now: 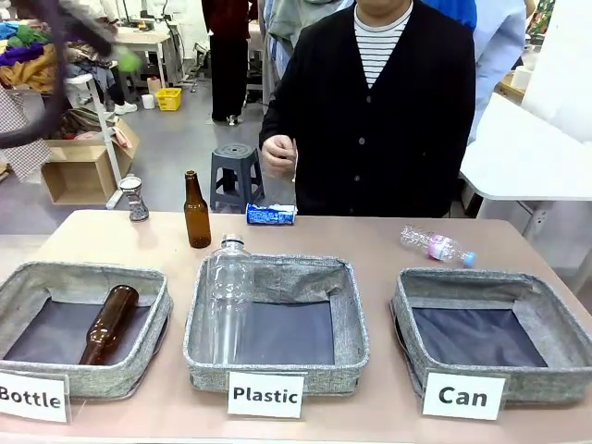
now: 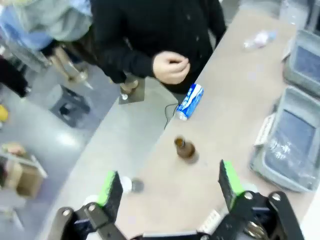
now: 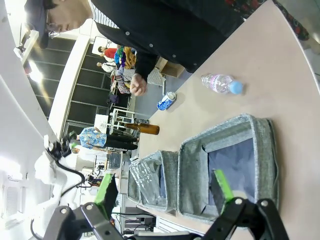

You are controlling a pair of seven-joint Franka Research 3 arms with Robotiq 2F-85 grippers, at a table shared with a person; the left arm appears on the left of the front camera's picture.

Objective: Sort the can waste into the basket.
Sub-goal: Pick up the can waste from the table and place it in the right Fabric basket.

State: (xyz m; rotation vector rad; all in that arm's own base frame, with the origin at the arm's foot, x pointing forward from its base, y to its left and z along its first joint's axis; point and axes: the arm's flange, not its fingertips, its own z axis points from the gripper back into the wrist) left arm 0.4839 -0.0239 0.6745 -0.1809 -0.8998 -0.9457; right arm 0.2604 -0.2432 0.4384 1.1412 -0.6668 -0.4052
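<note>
A dented blue can (image 1: 271, 215) lies on its side at the table's far edge, in front of the person; it shows too in the wrist views (image 2: 189, 101) (image 3: 166, 101). A small silvery-black can (image 1: 135, 198) stands at the far left corner. The grey "Can" basket (image 1: 467, 277) (image 3: 192, 175) sits front right, nothing in it. My left gripper (image 2: 170, 185) hangs open high above the table's far left part, over a brown bottle (image 2: 186, 150); its arm (image 1: 55, 55) is a blur at top left. My right gripper (image 3: 165, 187) is open off to the side of the Can basket.
An upright brown bottle (image 1: 196, 211) stands near the cans. A clear plastic bottle (image 1: 437, 246) lies at the far right. The "Plastic" bin (image 1: 277, 370) holds a clear bottle, the "Bottle" bin (image 1: 55, 273) a brown one. The person's hand (image 1: 278, 155) hovers behind the blue can.
</note>
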